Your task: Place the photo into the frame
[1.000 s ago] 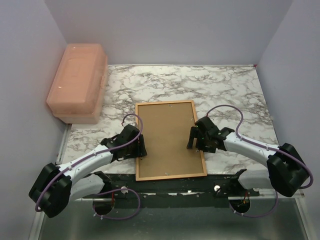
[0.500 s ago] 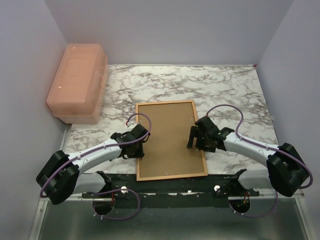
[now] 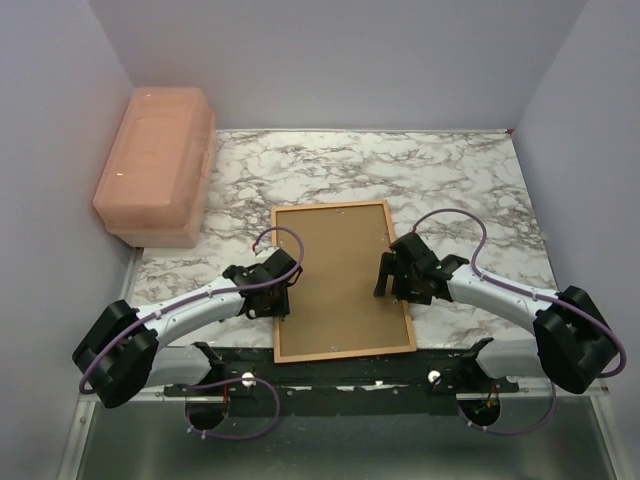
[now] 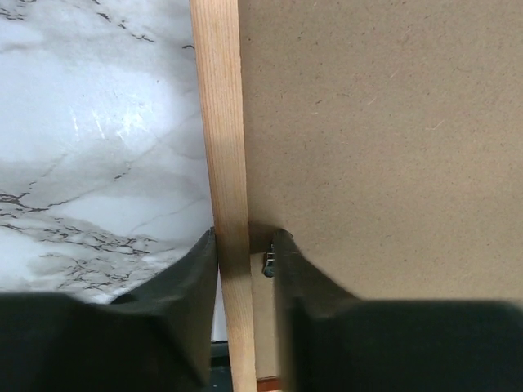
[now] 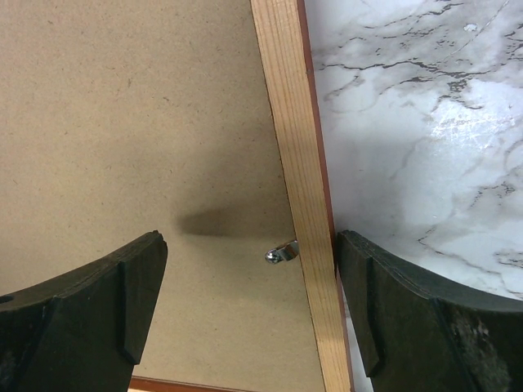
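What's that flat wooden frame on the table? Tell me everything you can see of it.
The frame is a thin rectangle lying flat, back up, on the marble table. Its rails look like light wood, with red-orange showing along the outer edge. A brown backing board fills it; a small metal tab reaches from the right rail over the board. The left end effector closely straddles the left rail; the right end effector, wide open, straddles the right rail.

I see the frame (image 4: pixel 222 122) as pale matt wood, the backing board (image 4: pixel 384 122) dull brown fibreboard, the clip (image 5: pixel 282 253) shiny metal, the surface (image 4: pixel 98 122) glossy marbled, the box (image 3: pixel 155 160) translucent pink plastic.
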You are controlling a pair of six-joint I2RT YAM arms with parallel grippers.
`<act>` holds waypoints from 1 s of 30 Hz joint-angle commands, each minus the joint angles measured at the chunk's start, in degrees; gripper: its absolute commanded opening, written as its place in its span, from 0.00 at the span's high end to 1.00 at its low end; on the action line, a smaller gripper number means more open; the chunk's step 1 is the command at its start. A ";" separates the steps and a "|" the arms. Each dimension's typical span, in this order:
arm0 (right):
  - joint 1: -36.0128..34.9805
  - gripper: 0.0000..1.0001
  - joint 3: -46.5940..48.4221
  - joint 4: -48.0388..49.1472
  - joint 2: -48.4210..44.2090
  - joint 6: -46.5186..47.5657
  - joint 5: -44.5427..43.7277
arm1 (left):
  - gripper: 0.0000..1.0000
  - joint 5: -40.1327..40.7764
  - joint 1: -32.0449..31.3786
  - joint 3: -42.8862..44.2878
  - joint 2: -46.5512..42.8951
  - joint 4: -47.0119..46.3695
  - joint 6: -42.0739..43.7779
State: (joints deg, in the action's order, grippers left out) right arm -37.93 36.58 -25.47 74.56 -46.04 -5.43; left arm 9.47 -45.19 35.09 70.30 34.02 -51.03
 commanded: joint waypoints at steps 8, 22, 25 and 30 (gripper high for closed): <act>-0.44 0.07 -0.72 -0.37 -0.06 -0.05 0.52 | 0.42 -0.73 -2.01 -2.73 -3.61 3.80 0.55; -0.47 0.07 -1.77 0.69 0.45 -0.01 1.61 | 0.62 4.29 -2.45 1.25 2.27 3.77 1.48; -0.47 0.07 -2.10 0.86 0.40 -0.10 1.83 | 0.81 5.08 -2.45 2.22 4.05 3.44 1.90; -0.45 0.07 -2.35 0.95 0.34 -0.10 1.98 | 1.00 5.15 -2.47 2.57 6.50 2.08 2.81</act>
State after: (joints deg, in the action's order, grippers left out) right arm -37.93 36.36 -25.34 74.46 -45.56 -5.43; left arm 10.44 -47.48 38.33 73.34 40.05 -50.37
